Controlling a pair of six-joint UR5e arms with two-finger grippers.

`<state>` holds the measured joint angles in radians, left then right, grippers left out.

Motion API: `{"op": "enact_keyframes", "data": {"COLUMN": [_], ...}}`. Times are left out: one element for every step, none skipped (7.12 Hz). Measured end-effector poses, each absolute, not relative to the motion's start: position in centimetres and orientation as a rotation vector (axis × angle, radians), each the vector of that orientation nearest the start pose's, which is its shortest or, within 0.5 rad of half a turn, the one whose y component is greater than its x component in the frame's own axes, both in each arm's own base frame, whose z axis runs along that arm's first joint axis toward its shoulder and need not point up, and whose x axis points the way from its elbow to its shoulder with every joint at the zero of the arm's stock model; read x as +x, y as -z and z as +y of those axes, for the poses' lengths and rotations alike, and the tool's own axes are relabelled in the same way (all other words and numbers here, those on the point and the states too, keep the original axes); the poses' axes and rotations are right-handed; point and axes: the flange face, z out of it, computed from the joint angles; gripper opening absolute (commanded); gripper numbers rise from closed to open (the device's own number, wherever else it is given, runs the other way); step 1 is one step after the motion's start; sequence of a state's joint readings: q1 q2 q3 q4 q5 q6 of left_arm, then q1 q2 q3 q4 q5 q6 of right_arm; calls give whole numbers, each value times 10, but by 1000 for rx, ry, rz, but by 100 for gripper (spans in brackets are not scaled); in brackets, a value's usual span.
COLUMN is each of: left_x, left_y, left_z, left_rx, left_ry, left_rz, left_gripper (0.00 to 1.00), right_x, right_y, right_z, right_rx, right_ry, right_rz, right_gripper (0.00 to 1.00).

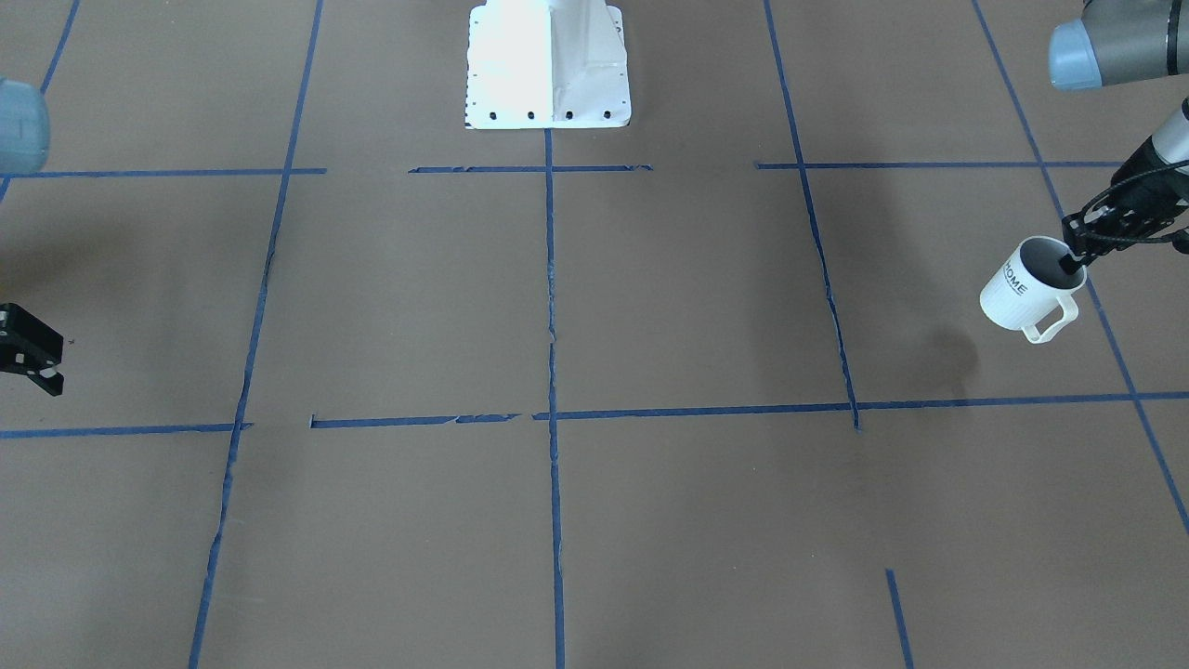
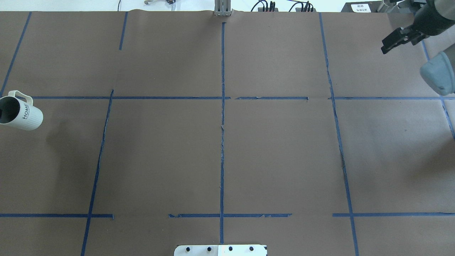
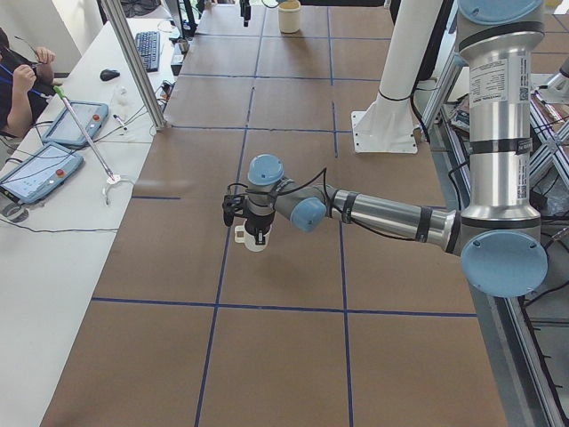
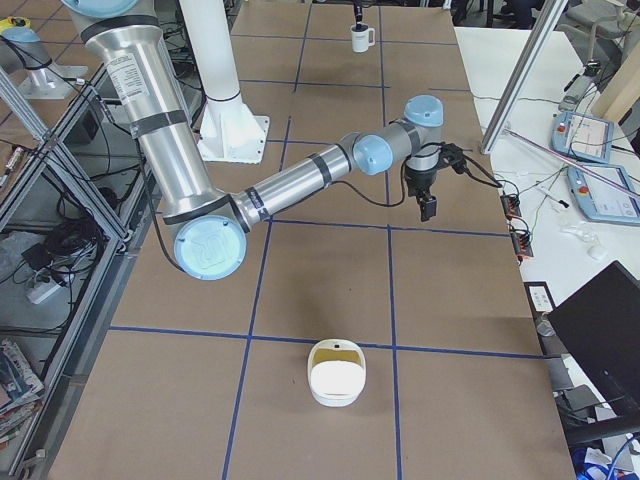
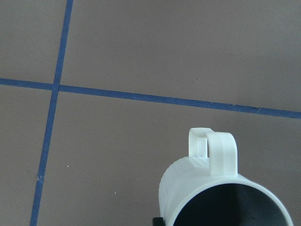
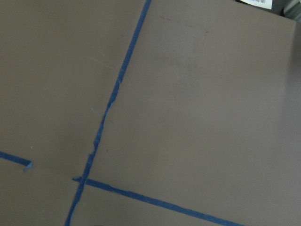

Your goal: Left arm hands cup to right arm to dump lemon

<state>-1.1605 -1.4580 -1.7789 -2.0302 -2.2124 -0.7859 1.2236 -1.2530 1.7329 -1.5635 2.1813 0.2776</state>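
The cream-white ribbed cup (image 1: 1022,295) with "HOME" lettering hangs tilted above the table at my left end, its shadow on the paper below. My left gripper (image 1: 1075,258) is shut on the cup's rim, with one finger inside the grey interior. The cup (image 2: 22,114) also shows at the overhead view's left edge, and the cup (image 5: 221,188) with its squarish handle shows in the left wrist view. No lemon shows; the cup's inside looks dark. My right gripper (image 2: 392,42) hovers far off at the table's other end, holding nothing; whether its fingers stand open is unclear.
A white bowl-like container (image 4: 337,372) sits on the table near my right end. The brown table paper (image 1: 557,520) carries blue tape lines. The robot's white base (image 1: 548,65) stands at the middle. A side table with tablets (image 3: 40,169) and a seated person flank it.
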Motion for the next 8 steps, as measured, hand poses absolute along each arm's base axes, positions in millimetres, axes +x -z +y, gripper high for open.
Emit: {"op": "enact_keyframes", "data": {"left_x": [130,141,147,150,154,158,158,146], "left_y": [-578,-585,-587,-586,-581,-573,-571,-574], "left_z": [-457,-455,-455,-455,-456,-459,-460,-462], "left_rx": [81,69,64,63,67,73,83,99], "left_ry": [158,139,128,118,102,88,62,13], "left_rz": [827,830,832,836,845,855,857,845], "left_gripper": [5,14,62,100,100,100,100,100], "right_x": [-125,-122,-120,-120,-119,-117,-115,-109], "right_y": [-426,-433,-437,-441,-445,-450,-453,-457], "right_z": [-582,-575,-572,-571,-568,-566,-565,-564], "right_rx": [249,239,234,229,223,220,217,212], "right_ry": [221,222,223,222,220,217,213,204], "right_rz": [-713,-710,-710,-709,-708,-704,-699,-698], "right_gripper": [100,100,100,100,100,100,100,100]}}
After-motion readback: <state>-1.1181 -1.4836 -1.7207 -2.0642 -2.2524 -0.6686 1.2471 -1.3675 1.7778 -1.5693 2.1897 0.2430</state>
